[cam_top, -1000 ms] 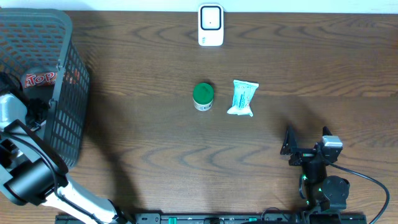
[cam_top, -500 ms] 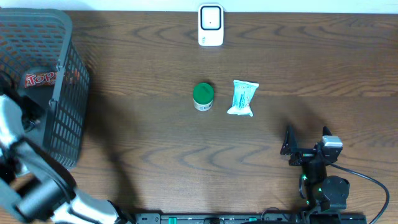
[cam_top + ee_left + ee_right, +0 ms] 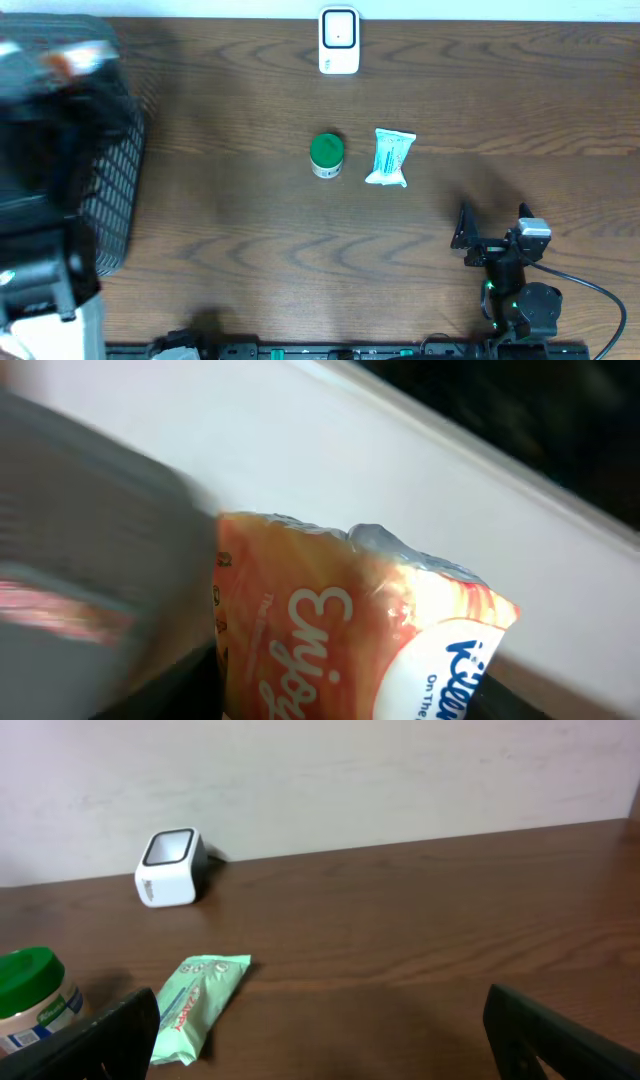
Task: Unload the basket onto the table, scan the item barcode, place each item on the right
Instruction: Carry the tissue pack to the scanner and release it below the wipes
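Above the basket (image 3: 115,190) at the left, the left tool (image 3: 58,60) is clamped on an orange packet (image 3: 340,640); the right tool (image 3: 322,1025) stands with jaws apart. Next, I judge, its barcode must face the white scanner (image 3: 339,40).

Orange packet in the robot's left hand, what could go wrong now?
The orange packet looks shiny and crinkly, so it might slip and drop into the basket. No barcode shows in the wrist view, so it may reach the scanner facing the wrong way.
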You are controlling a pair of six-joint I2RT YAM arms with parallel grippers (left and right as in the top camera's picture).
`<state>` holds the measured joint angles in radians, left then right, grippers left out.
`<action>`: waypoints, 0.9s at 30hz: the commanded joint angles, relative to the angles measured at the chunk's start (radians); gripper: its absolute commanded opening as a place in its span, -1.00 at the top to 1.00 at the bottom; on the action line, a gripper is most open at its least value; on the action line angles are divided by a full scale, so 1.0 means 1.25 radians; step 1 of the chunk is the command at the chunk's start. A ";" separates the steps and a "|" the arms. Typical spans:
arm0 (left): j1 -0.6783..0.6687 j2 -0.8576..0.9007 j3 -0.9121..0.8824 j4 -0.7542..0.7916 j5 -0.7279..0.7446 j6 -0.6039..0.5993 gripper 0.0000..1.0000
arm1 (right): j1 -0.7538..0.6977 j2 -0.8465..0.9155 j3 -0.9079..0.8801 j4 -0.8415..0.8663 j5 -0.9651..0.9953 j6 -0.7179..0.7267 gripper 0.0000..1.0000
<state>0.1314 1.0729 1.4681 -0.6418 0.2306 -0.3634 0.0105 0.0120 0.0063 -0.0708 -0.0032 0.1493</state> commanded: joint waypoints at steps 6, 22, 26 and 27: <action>-0.519 0.273 -0.045 -0.005 -0.147 -0.070 -0.23 | -0.002 -0.004 -0.001 -0.003 0.004 0.008 -0.99; -0.763 0.639 -0.046 -0.032 -0.201 -0.178 -0.24 | -0.002 -0.004 -0.001 -0.003 0.004 0.008 -0.99; -0.763 0.703 -0.046 -0.053 -0.200 -0.181 -0.24 | -0.002 -0.004 -0.001 -0.003 0.004 0.008 -0.98; -0.763 0.720 -0.046 -0.058 -0.200 -0.181 -0.24 | -0.002 -0.004 -0.001 -0.003 0.004 0.008 -0.99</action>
<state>-0.8265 1.9156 1.4132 -0.6998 0.0021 -0.5770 0.0105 0.0120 0.0063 -0.0708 -0.0032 0.1493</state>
